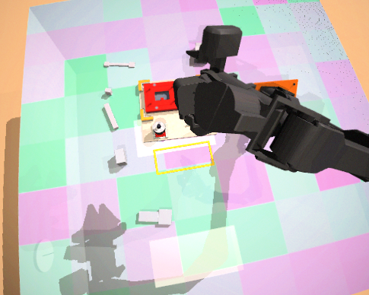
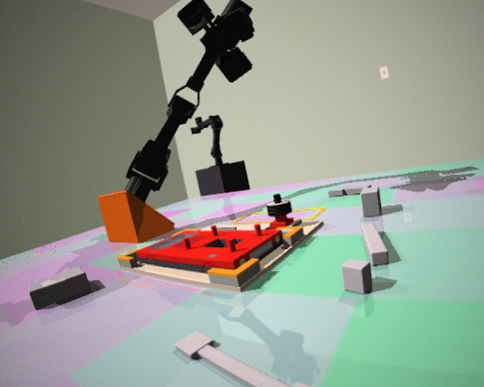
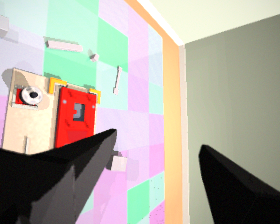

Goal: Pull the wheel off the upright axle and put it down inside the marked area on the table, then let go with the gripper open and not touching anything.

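Observation:
The wheel [image 1: 159, 129] [image 2: 278, 208] [image 3: 26, 96], dark-rimmed with a pale face, sits on the upright axle [image 2: 277, 197], whose black tip stands out above it. The axle's red foot is on the beige board [image 1: 178, 122] [image 3: 34, 125]. The marked area is a yellow outline [image 1: 186, 169] beside the board. My gripper [image 3: 157, 142] is open, with nothing between its fingers. It is high above the table, well away from the wheel. In the top view the arm hides its fingertips.
A red plate with pegs [image 1: 149, 100] [image 2: 204, 254] [image 3: 72, 132] lies on the board between orange corner brackets. Grey blocks [image 1: 120, 157] [image 2: 356, 276] [image 3: 119, 163] and bars [image 1: 110, 116] [image 2: 374, 244] lie around the board. The orange arm base [image 2: 119, 219] stands at the board's other side.

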You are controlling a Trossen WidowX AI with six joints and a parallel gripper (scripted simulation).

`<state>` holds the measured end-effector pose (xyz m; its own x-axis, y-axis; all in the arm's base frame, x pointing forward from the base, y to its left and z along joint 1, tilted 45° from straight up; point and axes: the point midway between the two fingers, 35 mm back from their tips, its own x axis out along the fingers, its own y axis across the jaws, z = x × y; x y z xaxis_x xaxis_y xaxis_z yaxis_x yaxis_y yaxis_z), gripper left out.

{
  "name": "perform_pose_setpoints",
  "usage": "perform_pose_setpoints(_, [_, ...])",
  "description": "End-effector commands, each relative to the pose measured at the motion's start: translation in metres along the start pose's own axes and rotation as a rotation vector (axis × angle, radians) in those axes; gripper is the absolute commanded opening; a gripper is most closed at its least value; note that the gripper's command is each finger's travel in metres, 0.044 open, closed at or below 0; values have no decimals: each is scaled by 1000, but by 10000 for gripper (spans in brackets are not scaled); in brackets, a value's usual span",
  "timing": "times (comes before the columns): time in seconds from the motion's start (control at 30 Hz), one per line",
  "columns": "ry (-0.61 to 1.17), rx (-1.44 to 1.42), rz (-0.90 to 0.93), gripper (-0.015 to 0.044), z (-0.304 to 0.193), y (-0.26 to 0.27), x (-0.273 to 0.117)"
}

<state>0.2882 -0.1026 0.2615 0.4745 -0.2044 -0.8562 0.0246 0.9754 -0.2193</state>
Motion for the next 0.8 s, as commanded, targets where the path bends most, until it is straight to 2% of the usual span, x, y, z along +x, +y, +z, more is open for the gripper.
perform_pose_setpoints(0.0, [69,-29,170,300,6,29,34])
perform_pose_setpoints(0.27, [256,-44,603,300,6,106,102])
perform_pose_setpoints(0.53, [445,44,992,300,-7,179,149])
perform_pose_setpoints(0.77, [461,56,1021,300,-9,184,153])
